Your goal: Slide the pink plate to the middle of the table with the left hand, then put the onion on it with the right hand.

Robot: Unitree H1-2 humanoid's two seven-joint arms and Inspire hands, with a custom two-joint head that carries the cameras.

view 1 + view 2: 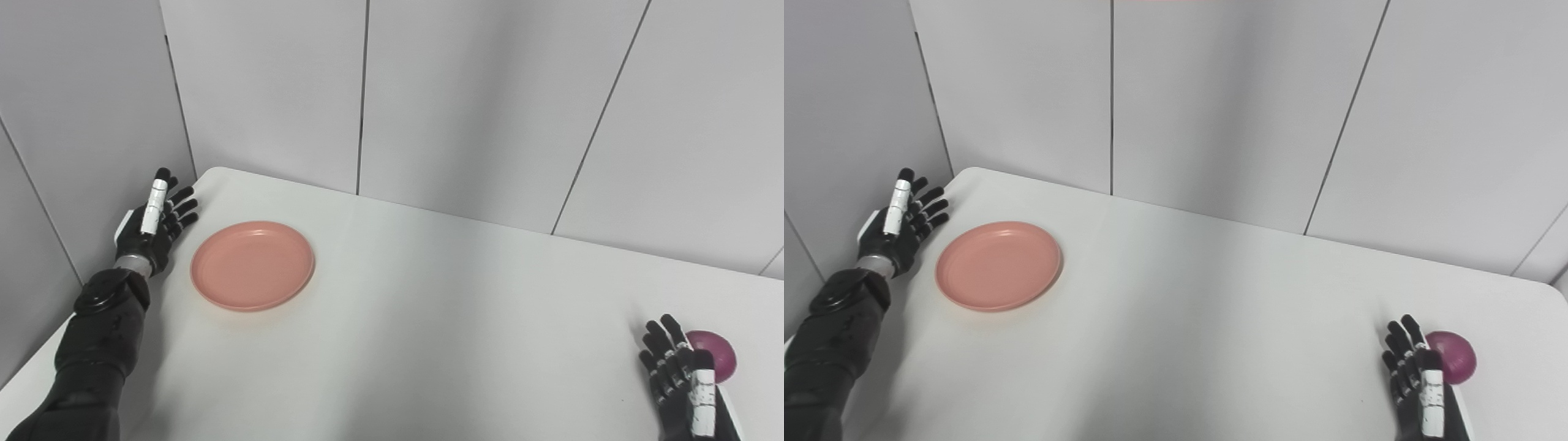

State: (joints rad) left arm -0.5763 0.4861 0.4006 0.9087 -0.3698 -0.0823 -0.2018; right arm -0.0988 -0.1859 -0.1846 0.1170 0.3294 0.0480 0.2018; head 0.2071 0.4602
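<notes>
A round pink plate (252,264) lies flat on the white table (429,318), toward its far left. My left hand (155,223) is open at the table's left edge, a short gap to the left of the plate, fingers spread and pointing away from me. A purple onion (715,355) rests toward the far right corner. My right hand (683,380) is open just left of the onion, its fingers extended and partly in front of it; nothing is held.
Grey wall panels (465,104) close in the table at the back and on the left. The table's left edge (37,361) runs under my left forearm.
</notes>
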